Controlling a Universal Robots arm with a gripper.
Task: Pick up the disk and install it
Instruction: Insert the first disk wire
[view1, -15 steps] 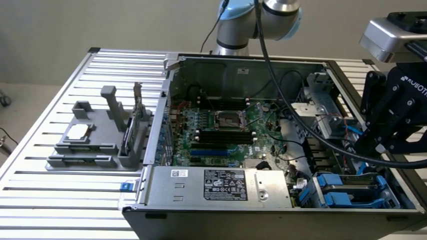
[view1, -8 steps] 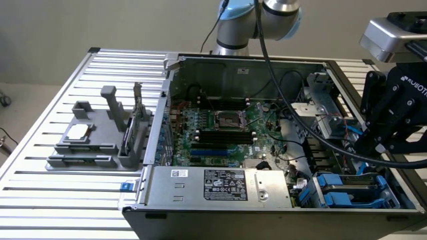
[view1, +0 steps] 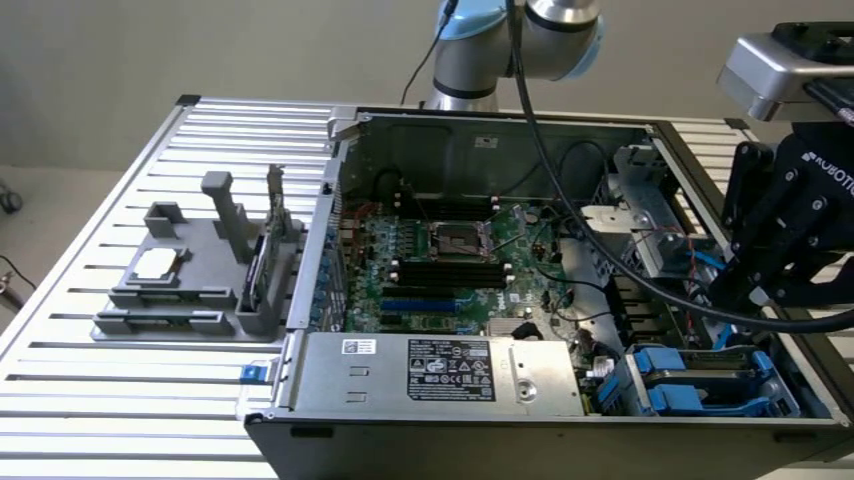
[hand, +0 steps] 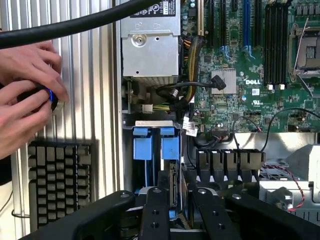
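In the wrist view, my gripper (hand: 176, 196) has its two black fingers (hand: 154, 212) closed on a thin grey slab seen edge-on, the disk (hand: 173, 181), with bits of blue frame showing beside it. It hangs upright over the drive bay with the blue latches (hand: 155, 145) at the corner of the open computer case. In the exterior view, the black gripper (view1: 750, 288) hovers above the case's side on the exterior view's right, over the blue drive carriers (view1: 694, 385); the disk itself is hard to make out there.
The grey power supply (view1: 441, 370) sits beside the bay, with the green motherboard (view1: 441, 250) behind it. A thick black cable (hand: 75, 25) crosses overhead. A person's hands (hand: 27, 95) hold a small dark object near a keyboard (hand: 60, 180). A grey fixture (view1: 187, 285) stands on the slatted table.
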